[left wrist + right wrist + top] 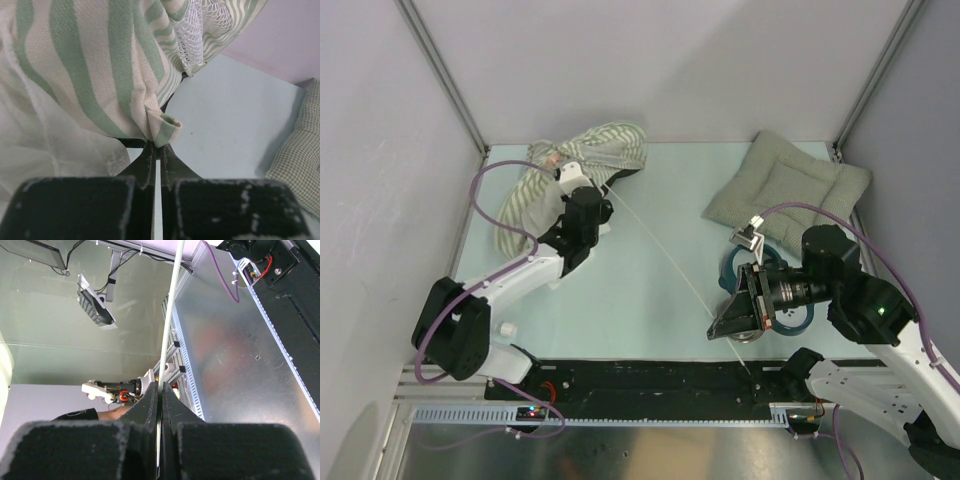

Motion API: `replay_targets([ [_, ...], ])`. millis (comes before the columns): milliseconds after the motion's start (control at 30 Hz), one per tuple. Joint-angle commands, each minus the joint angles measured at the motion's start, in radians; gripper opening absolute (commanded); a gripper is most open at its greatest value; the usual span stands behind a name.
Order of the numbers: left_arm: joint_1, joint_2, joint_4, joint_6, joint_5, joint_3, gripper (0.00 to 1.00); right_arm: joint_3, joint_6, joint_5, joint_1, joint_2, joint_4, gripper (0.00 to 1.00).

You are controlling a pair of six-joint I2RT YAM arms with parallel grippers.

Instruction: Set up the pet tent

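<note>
The pet tent [575,170] lies crumpled at the back left, a heap of olive-and-white striped fabric. In the left wrist view my left gripper [159,146] is shut on a folded hem of the striped fabric [100,65], with white mesh [200,30] above and a sheer white flap [50,150] to the left. A thin white pole [660,250] runs from the tent diagonally to my right gripper [725,325]. In the right wrist view that gripper [160,390] is shut on the pole [170,315], which passes between its jaws.
A grey-green quilted cushion [790,190] lies at the back right, also seen at the right edge as the cushion [300,150]. A blue ring-shaped object [735,270] sits under the right arm. Walls and metal posts enclose the table; a black rail [650,380] runs along the near edge.
</note>
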Motion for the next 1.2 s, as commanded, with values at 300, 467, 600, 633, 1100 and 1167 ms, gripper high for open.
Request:
replay_targets([
  [300,0.001,-0.245,0.119,0.161,0.254,-0.194,0.0,-0.051,-0.146,0.094,0.003,-0.053,0.203,0.0],
  [467,0.001,-0.371,0.119,0.204,0.333,-0.302,0.0,-0.1,-0.168,0.184,0.006,-0.067,0.311,0.0],
  [600,0.001,-0.447,0.118,0.229,0.419,-0.364,0.0,-0.153,-0.176,0.247,0.02,-0.081,0.385,0.0],
  [633,0.001,-0.463,0.117,0.235,0.433,-0.381,0.0,-0.167,-0.176,0.256,0.028,-0.085,0.401,0.0],
  [1100,0.0,-0.641,0.029,0.168,0.395,-0.531,0.0,-0.214,-0.19,0.41,0.164,-0.07,0.454,0.0],
  [1167,-0.001,-0.651,0.024,0.153,0.387,-0.548,0.0,-0.217,-0.191,0.424,0.17,-0.056,0.459,0.0],
])
